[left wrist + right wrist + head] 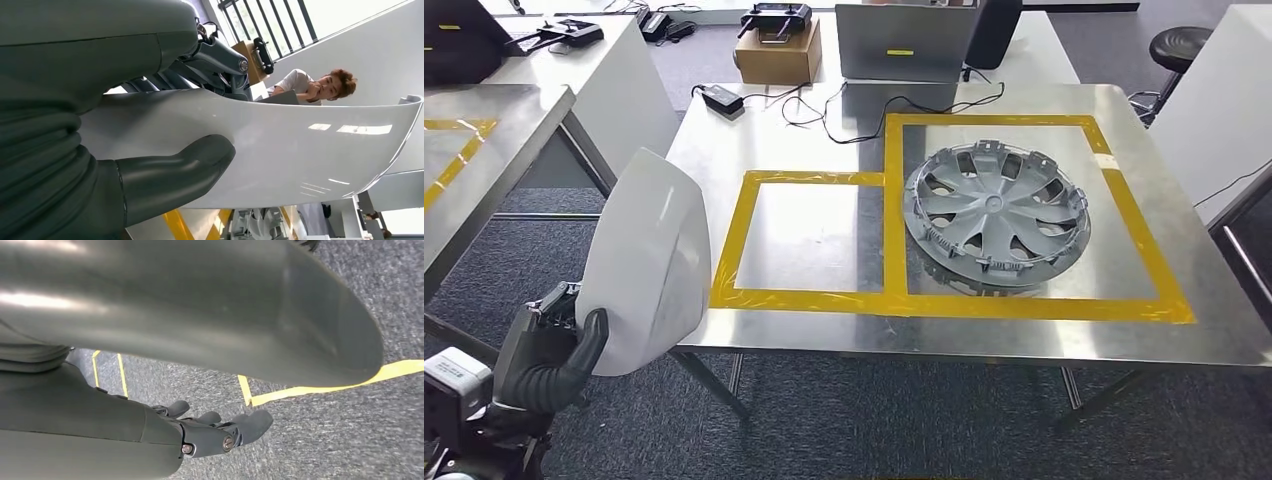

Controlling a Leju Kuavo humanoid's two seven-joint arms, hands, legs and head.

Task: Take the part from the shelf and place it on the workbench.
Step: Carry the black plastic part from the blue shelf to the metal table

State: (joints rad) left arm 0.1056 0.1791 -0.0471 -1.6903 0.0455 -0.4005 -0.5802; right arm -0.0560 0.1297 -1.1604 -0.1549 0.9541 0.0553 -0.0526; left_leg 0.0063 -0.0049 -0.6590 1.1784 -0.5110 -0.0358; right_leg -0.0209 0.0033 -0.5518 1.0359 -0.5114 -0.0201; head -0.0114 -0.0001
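Observation:
The part is a white curved panel [649, 260], standing on edge just off the left front corner of the steel workbench [814, 335]. My left hand [549, 355] grips its lower edge, thumb wrapped over the near face. In the left wrist view the thumb [175, 172] presses on the glossy white panel [300, 150]. The smaller yellow-taped square [804, 235] on the bench is bare. A grey hubcap [996, 212] lies inside the larger taped square. My right hand [210, 427] hangs over grey carpet, fingers loosely extended, holding nothing.
At the bench's far edge stand a laptop [904, 40], a cardboard box [779, 50] and a power adapter [722, 98] with cables. A second steel table [474, 150] stands to the left. A stool [1179, 45] is at the far right. A person [320, 87] sits beyond the bench.

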